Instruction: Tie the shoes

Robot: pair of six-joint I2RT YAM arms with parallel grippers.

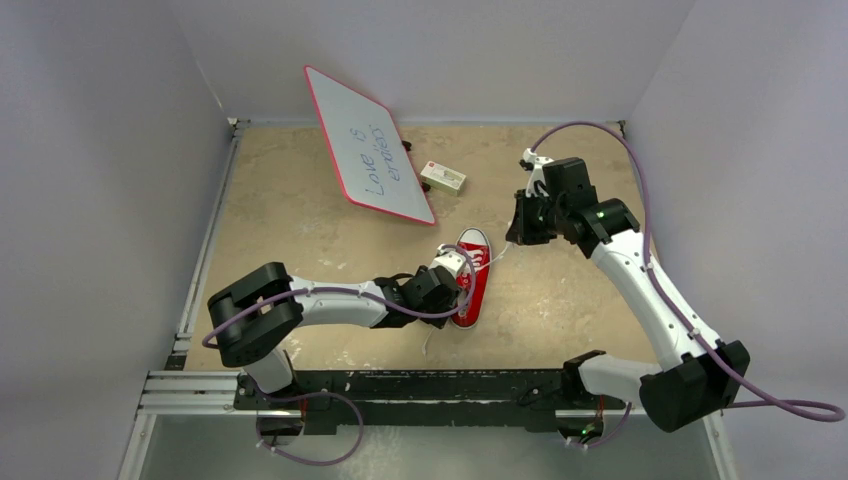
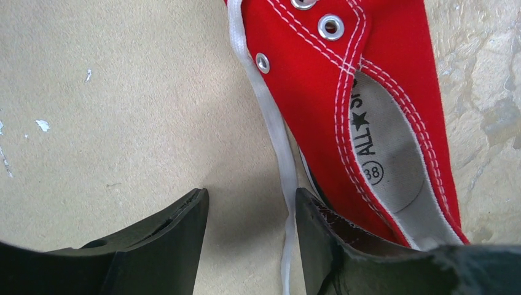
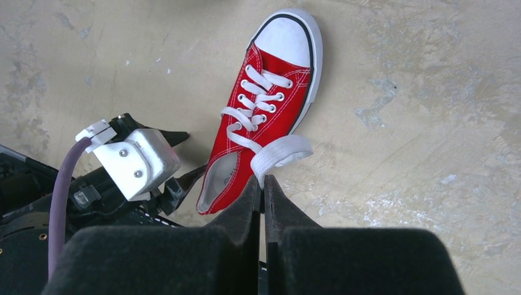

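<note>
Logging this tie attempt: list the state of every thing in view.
Sneaker: upright on its sole, untied.
Loose lace: slack, ungripped.
Held lace: pinched, drawn out sideways.
Left gripper: open, astride the loose lace.
Right gripper: shut on the held lace.
Whiteboard: tilted, written on.
Box: closed, lying flat.
</note>
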